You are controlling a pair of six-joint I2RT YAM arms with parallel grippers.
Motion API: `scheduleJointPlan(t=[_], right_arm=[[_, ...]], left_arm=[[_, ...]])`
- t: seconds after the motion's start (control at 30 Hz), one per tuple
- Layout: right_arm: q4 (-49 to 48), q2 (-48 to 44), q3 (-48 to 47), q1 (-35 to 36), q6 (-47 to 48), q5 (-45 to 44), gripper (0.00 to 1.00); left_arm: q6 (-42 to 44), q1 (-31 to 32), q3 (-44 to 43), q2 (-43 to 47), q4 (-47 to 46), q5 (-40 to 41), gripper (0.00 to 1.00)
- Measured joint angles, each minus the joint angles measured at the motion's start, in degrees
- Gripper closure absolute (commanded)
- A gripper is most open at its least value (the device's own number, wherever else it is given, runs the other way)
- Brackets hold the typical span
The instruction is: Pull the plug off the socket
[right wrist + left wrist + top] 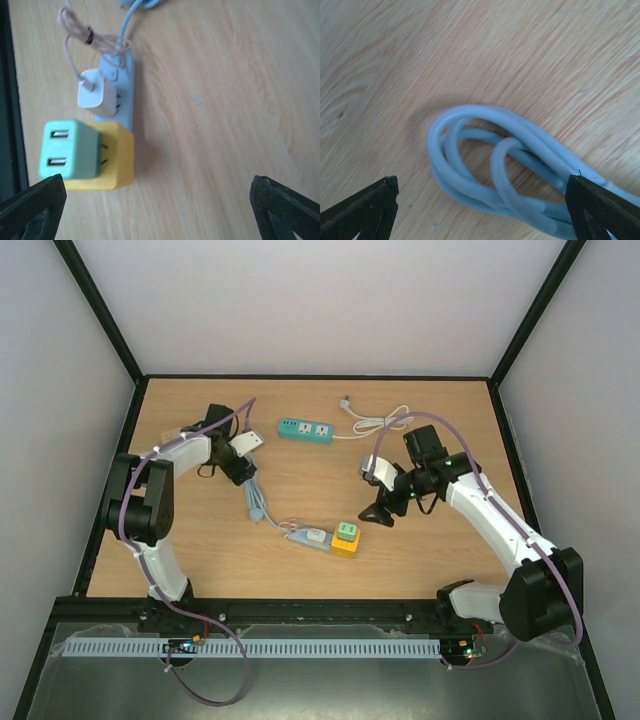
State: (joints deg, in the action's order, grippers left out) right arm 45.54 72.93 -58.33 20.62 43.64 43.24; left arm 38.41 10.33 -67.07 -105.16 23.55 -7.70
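Top view: right gripper (380, 512) just right of green plug (347, 531), seated in yellow socket block (345, 548), near-centre.
Left wrist: left gripper (482, 179) spread wide over coiled cable (451, 170), empty.
Right wrist: jaws apart, empty; approach step. Next: straddle plug, clamp, pull.

A teal power strip (305, 430) lies at the far middle of the wooden table (230, 570). Its white cord (378, 424) loops to the right, the free end just beyond the strip.

Mint green on the plug (67, 149), yellow on the socket (120, 160), white on the charger (95, 95), pale blue on the strip (127, 95) and cable (485, 165), light wood grain on the table (470, 50).
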Motion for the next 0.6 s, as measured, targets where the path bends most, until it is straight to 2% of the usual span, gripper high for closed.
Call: scheduleJointPlan(t=[0.17,0.27,0.43,0.6], right_arm=[[0.94,-1.92,4.50,1.01,3.17,0.98,0.01],[0.66,-2.14,6.99,4.04,3.63,0.61,0.01],[-1.51,-2.64,10.97,11.17,2.23,-1.97,0.01],[-4.22,-2.84,13.20,12.66,-0.46,-4.44,0.01]], left_arm=[[0.04,-3.13,0.00,-0.46,0.04,0.76,0.08],[0.00,-5.18,0.00,-0.48,0.07,0.94,0.08],[-0.09,-6.93,0.00,-0.48,0.15,0.85,0.08],[-0.39,-7.02,0.00,-0.48,0.13,0.61,0.08]])
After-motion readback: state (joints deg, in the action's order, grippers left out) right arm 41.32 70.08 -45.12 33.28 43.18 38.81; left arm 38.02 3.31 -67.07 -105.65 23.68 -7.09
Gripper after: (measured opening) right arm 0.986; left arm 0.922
